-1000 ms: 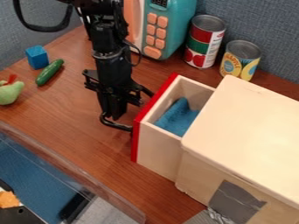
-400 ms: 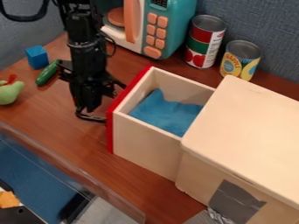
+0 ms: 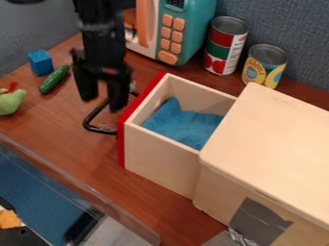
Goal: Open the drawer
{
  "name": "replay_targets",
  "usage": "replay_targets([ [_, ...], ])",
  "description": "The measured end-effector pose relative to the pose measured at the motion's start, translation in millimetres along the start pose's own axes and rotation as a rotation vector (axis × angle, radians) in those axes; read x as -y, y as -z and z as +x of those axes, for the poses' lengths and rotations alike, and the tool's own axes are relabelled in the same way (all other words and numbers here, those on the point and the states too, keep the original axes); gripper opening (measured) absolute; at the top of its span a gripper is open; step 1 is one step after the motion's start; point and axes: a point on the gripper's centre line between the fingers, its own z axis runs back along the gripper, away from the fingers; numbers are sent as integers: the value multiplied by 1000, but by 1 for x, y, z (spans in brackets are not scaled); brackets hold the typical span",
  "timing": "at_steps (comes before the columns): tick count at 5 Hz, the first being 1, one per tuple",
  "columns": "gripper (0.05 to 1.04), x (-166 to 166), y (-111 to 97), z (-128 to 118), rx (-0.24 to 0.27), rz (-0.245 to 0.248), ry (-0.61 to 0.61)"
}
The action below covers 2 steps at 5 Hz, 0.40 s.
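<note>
One drawer, camera view, centre of the frame: standing well out of the box at right, so the task looks essentially done. Blue cloth lies inside. Handling, judged: stiff wooden walls, fairly light; the cloth should add little load. Should slide rather than need lifting; a pull askew could make it bind, and too long a pull might bring it out of the box. Best hold: the handle, a thin black bent bar on the red front, left of centre. Bar looks hard and smooth, so hooking a finger behind it seems surer than pinching; line of pull toward the upper left of the frame. Gripper: upper left, hung from the top edge, pointing down, fingers parted, nothing held between them. It overlaps the upper part of the handle in this view; whether they touch, cannot tell.
</note>
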Motion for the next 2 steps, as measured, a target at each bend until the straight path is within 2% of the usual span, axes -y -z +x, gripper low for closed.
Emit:
replay_targets([
  [1,1001,6,-46,-8,32,33,51],
  [2,1000,-6,-89,-31,60,112,21],
])
